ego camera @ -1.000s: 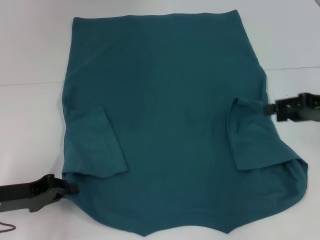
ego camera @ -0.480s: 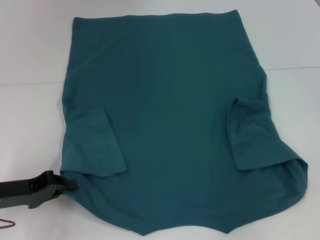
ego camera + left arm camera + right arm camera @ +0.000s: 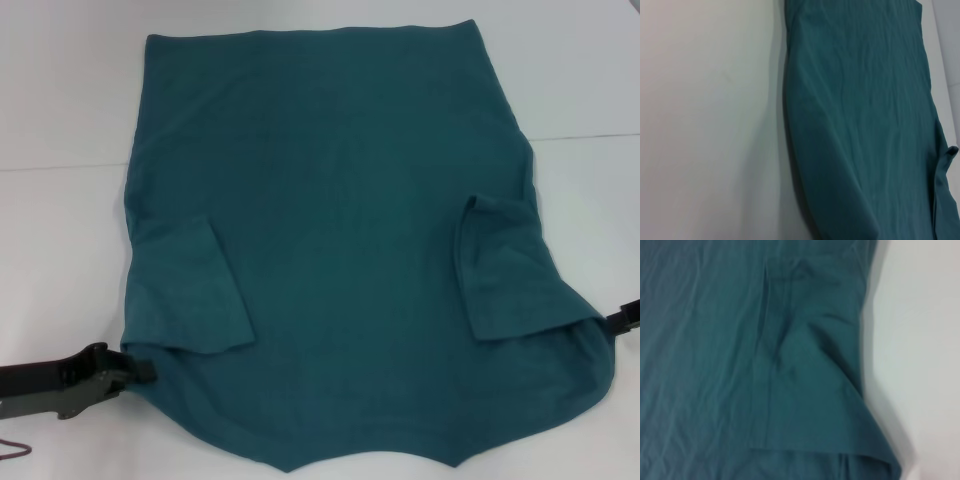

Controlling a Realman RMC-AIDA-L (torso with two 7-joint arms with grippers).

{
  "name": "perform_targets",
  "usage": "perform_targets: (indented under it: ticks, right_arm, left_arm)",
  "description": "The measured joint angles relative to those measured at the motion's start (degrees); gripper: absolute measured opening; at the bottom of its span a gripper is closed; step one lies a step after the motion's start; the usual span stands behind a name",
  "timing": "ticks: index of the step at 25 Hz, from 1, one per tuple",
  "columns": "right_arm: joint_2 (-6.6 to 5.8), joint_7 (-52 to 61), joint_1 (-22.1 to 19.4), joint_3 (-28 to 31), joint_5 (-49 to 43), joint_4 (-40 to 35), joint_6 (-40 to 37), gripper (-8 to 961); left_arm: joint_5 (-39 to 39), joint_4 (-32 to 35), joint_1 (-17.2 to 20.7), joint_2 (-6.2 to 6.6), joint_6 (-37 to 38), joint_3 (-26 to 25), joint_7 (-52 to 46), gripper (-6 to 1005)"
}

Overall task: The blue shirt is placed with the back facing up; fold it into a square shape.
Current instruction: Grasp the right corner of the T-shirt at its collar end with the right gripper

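White tabletop [image 3: 60, 250]: plain teal-blue matte T-shirt [image 3: 340, 200], sleeves folded inward; right gripper [image 3: 628, 318] reappears at the near shoulder, left gripper [image 3: 135, 370] stays there; grip of either indiscernible.

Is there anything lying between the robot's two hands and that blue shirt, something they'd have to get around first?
Nothing visible. The left hand is right at the blue shirt's near left edge, and the right hand sits just off its right edge. Only bare white table surrounds the shirt.

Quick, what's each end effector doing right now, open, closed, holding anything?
Left end effector: at the shirt's near left edge, beside the folded sleeve; open or shut, holding or not, cannot be told.
Right end effector: barely in view at the shirt's right edge; cannot be told either.
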Motion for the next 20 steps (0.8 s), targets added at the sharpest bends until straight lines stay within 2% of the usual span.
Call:
perform_targets:
  ticks: [10, 20]
  right_arm:
    - [2.62, 0.71, 2.93, -0.23, -4.55, 1.13, 2.03, 611]
    - [3.27, 0.79, 5.11, -0.35, -7.47, 3.54, 3.35, 608]
  left_arm:
    - [-0.13, 0.0, 0.1, -0.01, -0.17, -0.02, 0.3, 28]
    - [-0.25, 0.0, 0.23, -0.01, -0.2, -0.19, 0.37, 28]
